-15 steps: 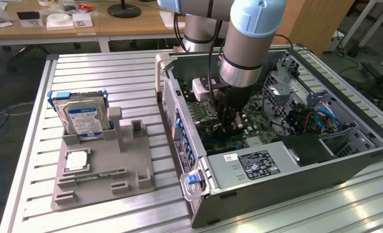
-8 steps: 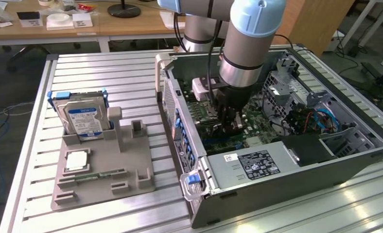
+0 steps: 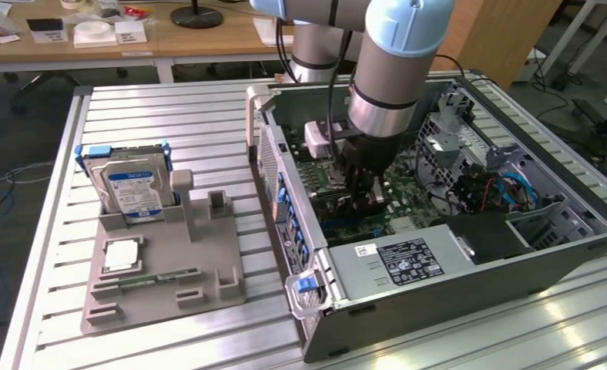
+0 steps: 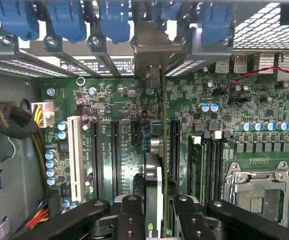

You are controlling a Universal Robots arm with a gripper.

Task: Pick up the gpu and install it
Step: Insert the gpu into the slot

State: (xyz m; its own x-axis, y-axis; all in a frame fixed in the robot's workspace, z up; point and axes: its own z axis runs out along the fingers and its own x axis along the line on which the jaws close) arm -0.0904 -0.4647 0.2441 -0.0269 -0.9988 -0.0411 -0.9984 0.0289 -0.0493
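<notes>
In the wrist view the gpu (image 4: 154, 172) appears edge-on, a thin green board with a dark and silver face. It stands upright over the black expansion slots of the motherboard (image 4: 119, 145). Its silver bracket (image 4: 152, 50) reaches the case's rear slot openings. My gripper (image 4: 157, 220) is shut on the card, one black finger (image 4: 129, 220) on each side. Whether the card sits fully in its slot I cannot tell. In the exterior view the gripper (image 3: 368, 196) is low inside the open computer case (image 3: 283, 177), just above the board.
A grey holder tray (image 3: 165, 297) on the exterior view's left carries a silver hard drive (image 3: 134, 191) and a narrow memory stick (image 3: 159, 278). Inside the case are the power supply (image 3: 407, 260), drive cage with cables (image 3: 488, 189), CPU socket (image 4: 257, 187) and blue slot latches (image 4: 64, 20).
</notes>
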